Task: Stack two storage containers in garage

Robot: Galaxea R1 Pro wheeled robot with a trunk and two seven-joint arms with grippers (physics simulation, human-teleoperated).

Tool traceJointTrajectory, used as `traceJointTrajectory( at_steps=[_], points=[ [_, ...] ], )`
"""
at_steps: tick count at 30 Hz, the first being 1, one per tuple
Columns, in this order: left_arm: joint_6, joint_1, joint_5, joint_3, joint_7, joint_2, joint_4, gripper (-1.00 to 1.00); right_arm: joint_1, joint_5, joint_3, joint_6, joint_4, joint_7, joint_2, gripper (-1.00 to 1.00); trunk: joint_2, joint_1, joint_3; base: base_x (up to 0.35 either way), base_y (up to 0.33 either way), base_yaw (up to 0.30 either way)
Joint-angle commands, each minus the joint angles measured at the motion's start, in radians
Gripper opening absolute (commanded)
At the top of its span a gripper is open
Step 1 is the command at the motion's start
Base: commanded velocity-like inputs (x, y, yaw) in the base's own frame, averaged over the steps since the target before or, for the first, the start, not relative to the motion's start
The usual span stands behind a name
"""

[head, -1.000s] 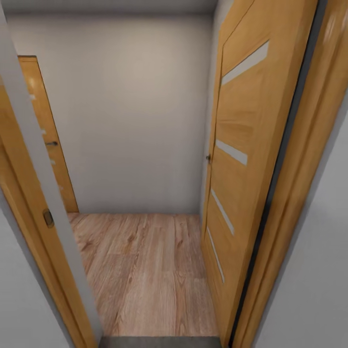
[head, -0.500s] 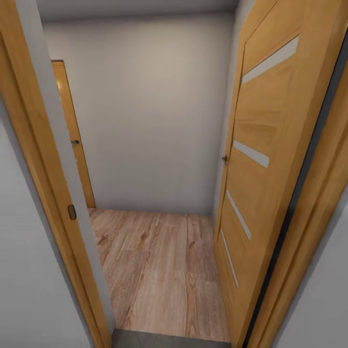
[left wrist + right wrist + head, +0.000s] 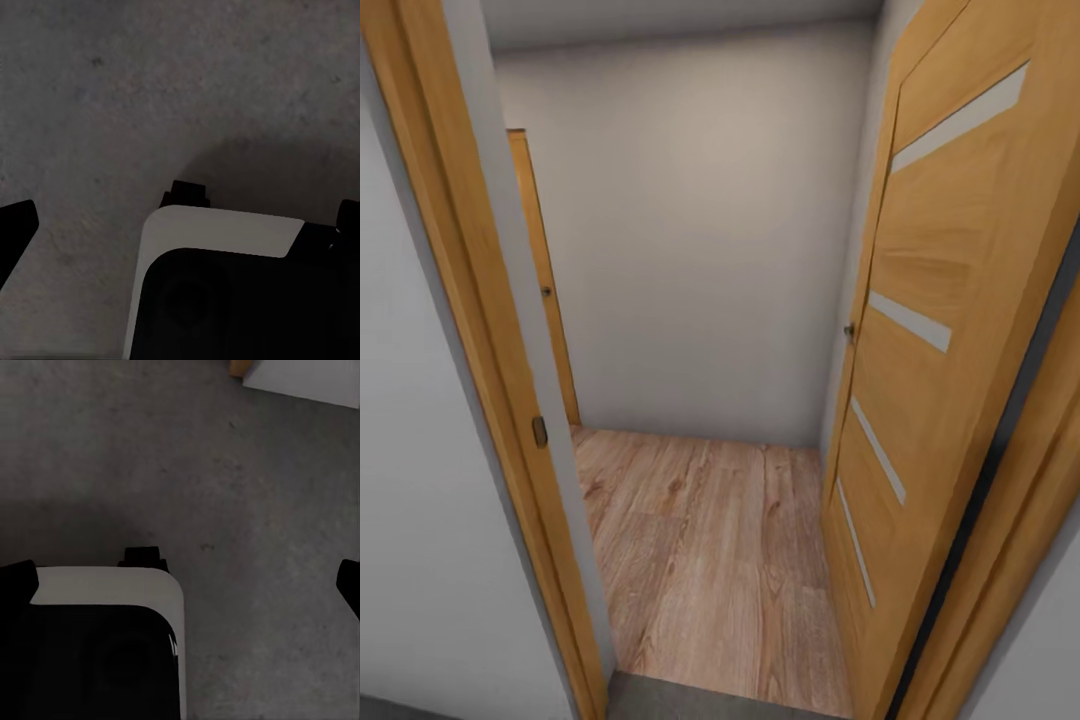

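Head view: an open doorway with an orange-brown wooden frame (image 3: 480, 330) at left and an open wooden door with pale slanted stripes (image 3: 930, 330) at right. Beyond lies light wood-plank flooring (image 3: 710, 560), a plain pale wall (image 3: 700, 230) and a second wooden door (image 3: 540, 280) far left.

Left wrist view: dark grey rough concrete floor (image 3: 150, 97) under the robot's white-and-black base (image 3: 225, 292) — whether the tool is apart or together, I cannot tell.

Right wrist view: the same concrete and base, and the same doubt about the tool.

Bare light wood-plank flooring (image 3: 710, 560) meets dark grey concrete floor (image 3: 690, 700) at the doorway
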Motion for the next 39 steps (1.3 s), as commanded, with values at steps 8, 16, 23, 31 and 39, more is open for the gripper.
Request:
traceJointTrajectory(
  at_steps=[8,16,23,31,39],
  points=[
    [-0.003,-0.001,0.009,-0.008,0.002,0.0,0.001,1.0,-0.001,-0.006,0.015,0.0,0.003,0.007,0.001,1.0,-0.001,0.0,-0.001,0.0,0.0,0.018],
    [-0.002,-0.001,0.009,-0.008,0.004,0.001,0.001,1.0,-0.001,-0.006,0.017,0.003,0.003,0.011,0.001,1.0,-0.001,0.0,-0.001,0.062,0.0,0.001],
    [0.0,-0.001,0.009,-0.008,0.011,0.0,0.001,1.0,-0.001,-0.006,0.012,0.001,0.003,0.009,0.0,1.0,-0.001,0.0,-0.001,0.292,0.0,0.0],
    [-0.001,-0.001,0.009,-0.008,0.011,0.001,0.001,1.0,-0.001,-0.006,0.011,-0.001,0.003,0.008,0.0,1.0,-0.001,0.0,-0.001,0.321,0.0,0.0],
    [-0.001,-0.001,0.009,-0.008,0.01,0.001,0.001,1.0,-0.001,-0.006,0.011,-0.001,0.003,0.008,0.0,1.0,-0.001,0.0,-0.001,0.322,0.0,0.0]
  ],
)
